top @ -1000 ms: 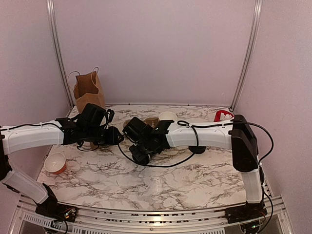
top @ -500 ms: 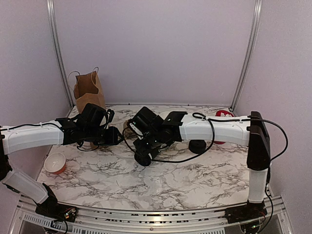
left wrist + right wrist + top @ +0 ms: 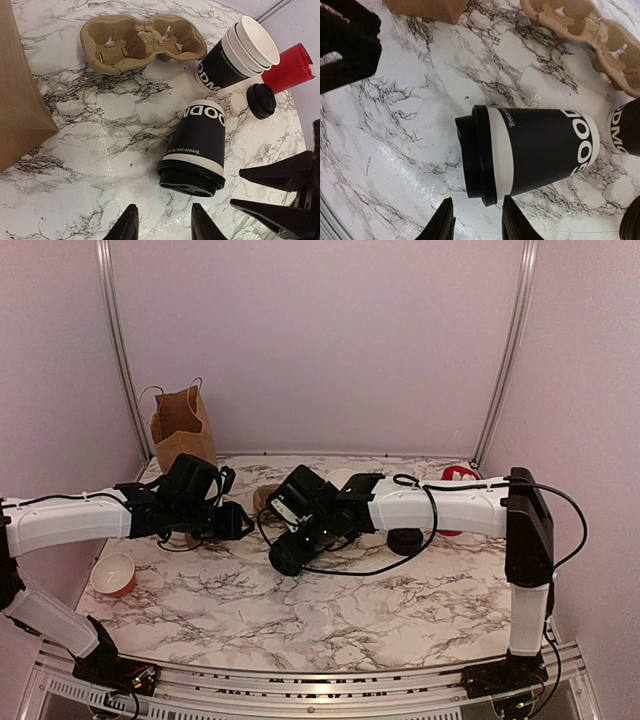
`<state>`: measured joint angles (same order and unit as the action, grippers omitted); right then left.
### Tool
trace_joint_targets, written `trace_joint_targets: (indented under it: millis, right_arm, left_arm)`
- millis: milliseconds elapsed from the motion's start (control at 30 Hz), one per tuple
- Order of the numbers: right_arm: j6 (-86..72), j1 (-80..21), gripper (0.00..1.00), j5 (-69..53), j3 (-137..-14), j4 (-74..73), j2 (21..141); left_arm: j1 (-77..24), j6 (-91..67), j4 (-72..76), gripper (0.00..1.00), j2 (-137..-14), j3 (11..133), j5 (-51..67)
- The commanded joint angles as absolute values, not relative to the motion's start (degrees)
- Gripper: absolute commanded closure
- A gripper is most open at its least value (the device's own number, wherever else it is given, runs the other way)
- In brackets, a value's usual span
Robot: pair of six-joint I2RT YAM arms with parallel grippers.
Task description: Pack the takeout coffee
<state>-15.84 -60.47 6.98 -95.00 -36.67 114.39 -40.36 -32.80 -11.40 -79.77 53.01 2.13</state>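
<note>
The coffee cup (image 3: pixel 535 150) lies tipped on the counter (image 3: pixel 395 125), its long axis crosswise to my right tool (image 3: pixel 476 212), lid just ahead of the parted, empty fingers. My left tool (image 3: pixel 164 215), likewise parted and empty, has it ahead-right.

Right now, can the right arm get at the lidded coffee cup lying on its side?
Probably yes: the right hand sits open just short of the lidded coffee cup, with only bare marble tabletop between them.
</note>
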Motion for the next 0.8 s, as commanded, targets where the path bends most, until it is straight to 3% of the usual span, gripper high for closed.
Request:
trace_joint_targets:
  millis: [0, 533, 633, 767]
  right_arm:
    - [-15.58, -61.26, 0.66, 9.79, -98.02, -38.16, 117.23]
    - [-13.64, -60.02, 0.66, 12.16, -109.16, -38.73, 124.22]
    - [-12.21, -60.83, 0.59, 12.0, -111.55, -40.46, 126.01]
    - [-11.22, -62.23, 0.58, 15.89, -113.79, -43.32, 128.13]
  left_arm:
    - [-40.08, -32.4, -10.42, 0.64, -80.68, 52.06, 2.93]
    - [-39.64, -32.42, -9.93, 0.64, -79.95, 50.86, 3.2]
    - [-39.56, -32.46, -9.95, 0.64, -79.59, 50.56, 3.22]
    - [-39.38, -32.51, -9.98, 0.64, -79.47, 50.45, 3.34]
